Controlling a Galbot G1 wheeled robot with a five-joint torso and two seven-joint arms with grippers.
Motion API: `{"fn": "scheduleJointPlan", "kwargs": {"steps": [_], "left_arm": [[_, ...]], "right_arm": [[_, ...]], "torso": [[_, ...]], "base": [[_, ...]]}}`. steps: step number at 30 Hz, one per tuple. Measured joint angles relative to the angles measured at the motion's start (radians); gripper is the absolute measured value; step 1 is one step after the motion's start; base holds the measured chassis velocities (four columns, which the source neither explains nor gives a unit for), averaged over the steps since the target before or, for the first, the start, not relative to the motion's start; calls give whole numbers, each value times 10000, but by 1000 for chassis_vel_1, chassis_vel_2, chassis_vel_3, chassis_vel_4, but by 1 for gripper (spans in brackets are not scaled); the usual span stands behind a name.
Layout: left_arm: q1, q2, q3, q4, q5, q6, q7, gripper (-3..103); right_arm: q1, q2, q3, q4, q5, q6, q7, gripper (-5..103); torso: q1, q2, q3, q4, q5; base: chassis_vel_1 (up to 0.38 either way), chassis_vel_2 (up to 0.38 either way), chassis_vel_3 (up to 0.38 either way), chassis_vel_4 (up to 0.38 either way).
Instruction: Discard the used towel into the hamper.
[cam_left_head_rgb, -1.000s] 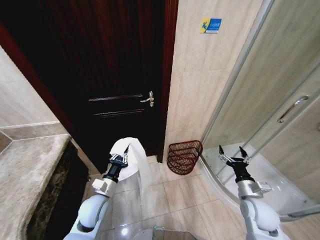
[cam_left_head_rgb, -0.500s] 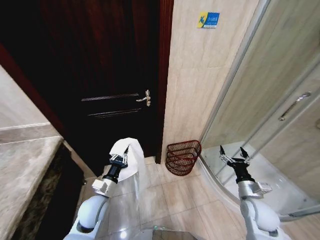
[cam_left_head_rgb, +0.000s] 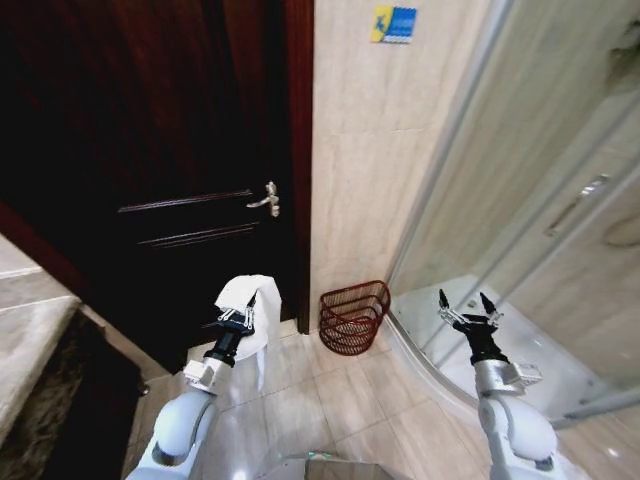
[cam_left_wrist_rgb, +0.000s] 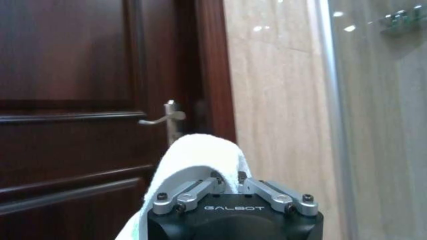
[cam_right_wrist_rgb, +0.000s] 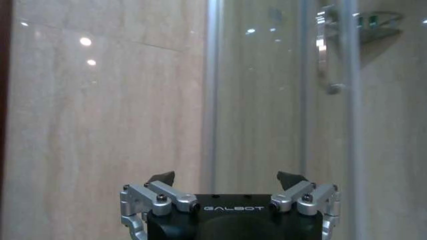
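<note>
A white towel hangs over my left gripper, which is shut on it and held up in front of the dark door. In the left wrist view the towel drapes over the closed fingers. The hamper, a small reddish-brown wire basket, stands on the floor against the tiled wall, to the right of the towel and farther off. My right gripper is raised at the right, open, with nothing between its fingers; the right wrist view shows the right gripper spread before the shower glass.
A dark wooden door with a metal lever handle fills the left. A glass shower enclosure with a curved base stands at the right. A marble counter edge is at the far left. Tiled floor lies ahead.
The whole view has swung right: door, handle and hamper have shifted left in the picture and the counter has slid mostly out. Both grippers keep their poses, the left still holding the towel.
</note>
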Motion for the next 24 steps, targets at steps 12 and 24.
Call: {"fn": "scheduleJointPlan", "kwargs": {"steps": [12, 24], "left_arm": [[-28, -61, 59, 133, -17, 10, -16, 3], [-86, -114, 196, 315, -31, -24, -13, 3]], "right_arm": [[-58, -39, 10, -57, 0, 40, -3, 100], [-147, 35, 1, -45, -64, 114, -26, 100]], "torso": [[-119, -286, -154, 0, 1], [-377, -839, -448, 0, 0]], "base": [[-112, -104, -110, -123], [-88, -95, -90, -94]]}}
